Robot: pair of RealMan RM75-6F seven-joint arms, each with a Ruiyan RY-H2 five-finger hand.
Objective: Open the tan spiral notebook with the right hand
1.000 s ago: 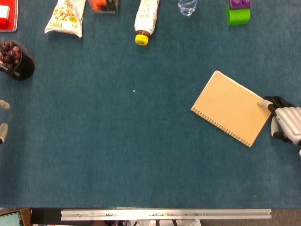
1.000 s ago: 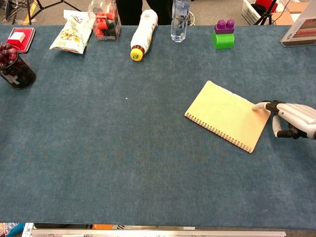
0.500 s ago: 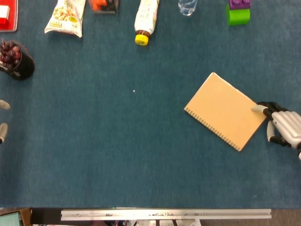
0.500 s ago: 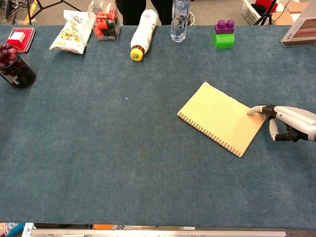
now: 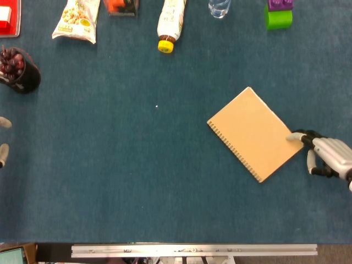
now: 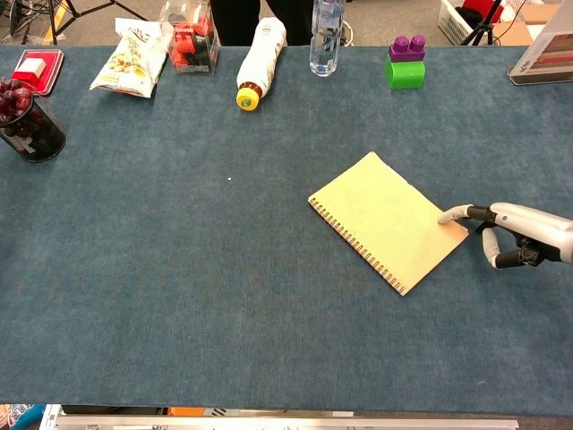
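My right hand sits at the right edge of the blue table, palm down, with one fingertip stretched out and touching the right edge of the tan spiral notebook; my other fingers are spread and hold nothing. The notebook lies closed and flat on the table, turned at an angle, its spiral binding running along the lower-left side and its far corner pointing away from me. Of my left hand only a couple of fingertips show at the left edge of the head view, so I cannot tell how it stands. Along the far side of the table are a snack bag, a bottle with a yellow cap lying on its side, a clear water bottle and a green and purple block. A dark cup of red fruit stands at the far left.
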